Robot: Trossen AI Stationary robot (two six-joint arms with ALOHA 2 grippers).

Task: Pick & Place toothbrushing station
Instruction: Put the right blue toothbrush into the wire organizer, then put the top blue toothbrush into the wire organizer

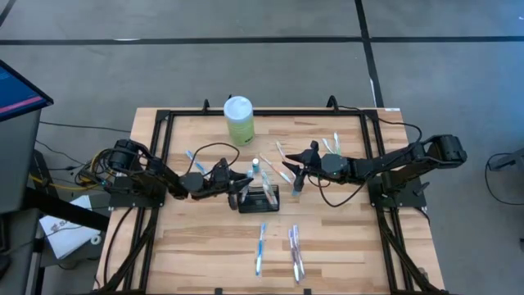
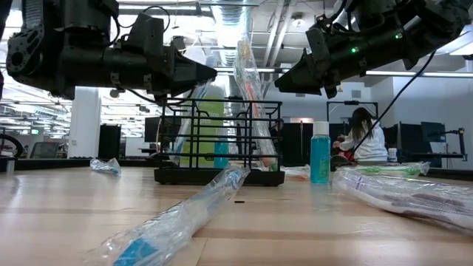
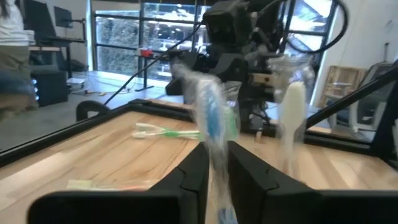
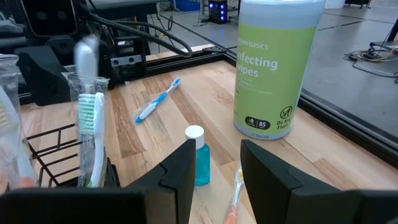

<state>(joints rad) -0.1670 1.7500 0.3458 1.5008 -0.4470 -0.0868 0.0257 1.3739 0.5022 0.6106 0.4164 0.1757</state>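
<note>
The toothbrushing station is a black wire caddy at the table's middle, with wrapped toothbrushes standing upright in it. My left gripper reaches level to the caddy's left end, with a wrapped blue-headed toothbrush in the narrow gap between its fingers. My right gripper hovers just right of the caddy, open and holding nothing. Ahead of it a small blue bottle stands on the table. My left gripper has the wrapped toothbrush's handle, just below the head, between its two fingers. The fingers come level from the table's left and lie across the handle. The brush stands nearly upright, head up. Its lower end shows below the fingers.
A pale green wipes canister stands at the far middle. Loose toothbrushes lie near the front, at the left and at the far right. A black metal frame borders the table.
</note>
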